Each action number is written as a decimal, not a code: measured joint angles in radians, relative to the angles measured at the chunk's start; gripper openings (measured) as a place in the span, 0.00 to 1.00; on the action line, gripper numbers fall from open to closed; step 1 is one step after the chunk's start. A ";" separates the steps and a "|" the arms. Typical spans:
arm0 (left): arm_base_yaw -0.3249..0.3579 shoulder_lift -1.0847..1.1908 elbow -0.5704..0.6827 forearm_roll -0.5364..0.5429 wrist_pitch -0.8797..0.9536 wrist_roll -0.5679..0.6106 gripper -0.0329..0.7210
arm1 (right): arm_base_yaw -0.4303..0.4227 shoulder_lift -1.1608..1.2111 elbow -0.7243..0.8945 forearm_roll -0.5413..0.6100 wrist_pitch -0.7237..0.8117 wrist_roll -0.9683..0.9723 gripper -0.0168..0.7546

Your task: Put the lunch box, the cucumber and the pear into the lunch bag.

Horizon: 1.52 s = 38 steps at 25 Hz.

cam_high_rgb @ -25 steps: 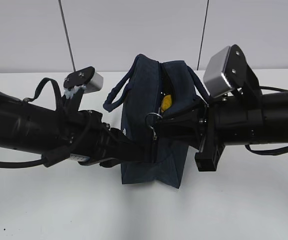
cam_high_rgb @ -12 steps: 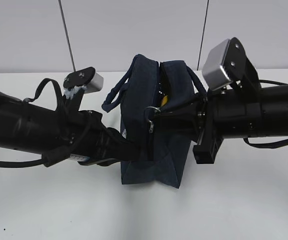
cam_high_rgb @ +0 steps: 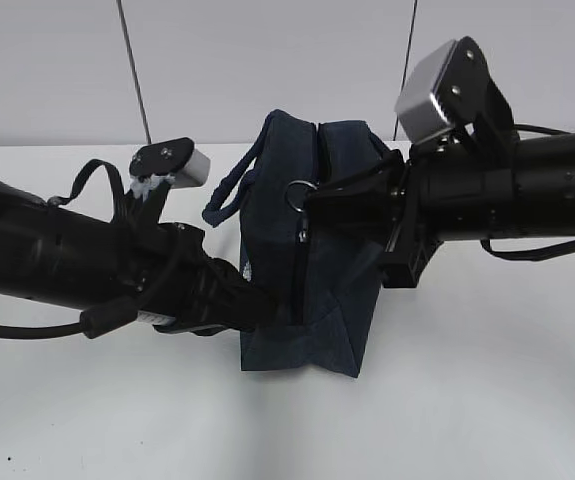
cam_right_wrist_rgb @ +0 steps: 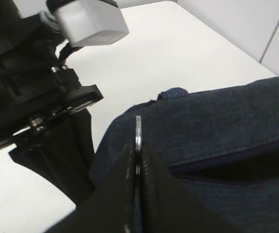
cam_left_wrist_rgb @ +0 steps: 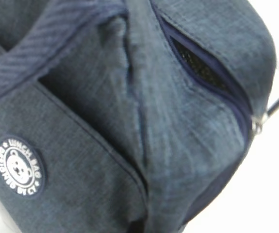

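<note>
Standing upright on the white table (cam_high_rgb: 487, 400), the lunch bag (cam_high_rgb: 312, 300) sat between my two arms, its loop handles at its left and right sides and its narrow end facing the exterior camera. From my station I saw the right gripper (cam_right_wrist_rgb: 136, 160) pressed together on the metal ring pull (cam_right_wrist_rgb: 138, 132) of the zipper; the ring stood on edge, its upper half showing above the fingertips. In the exterior view that ring (cam_high_rgb: 300, 195) lay near the top of the bag's end, with the closed zipper line running straight down below it. The left gripper (cam_high_rgb: 267, 305) met the lower left side of the bag, its jaws drawn together on the fabric, though the pinch itself was hidden from me. The left wrist view showed the round white logo (cam_left_wrist_rgb: 20, 167) on the side panel and a short stretch of zipper gaping beside the slider (cam_left_wrist_rgb: 257, 127). I could not see the lunch box, cucumber or pear.
</note>
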 joint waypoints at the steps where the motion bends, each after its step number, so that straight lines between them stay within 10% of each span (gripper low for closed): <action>1: 0.000 0.000 -0.001 0.008 0.000 0.000 0.02 | 0.000 0.000 -0.002 0.000 -0.012 0.000 0.03; 38: 0.000 0.000 -0.002 0.108 0.011 0.000 0.02 | -0.125 0.305 -0.380 0.006 -0.125 0.026 0.03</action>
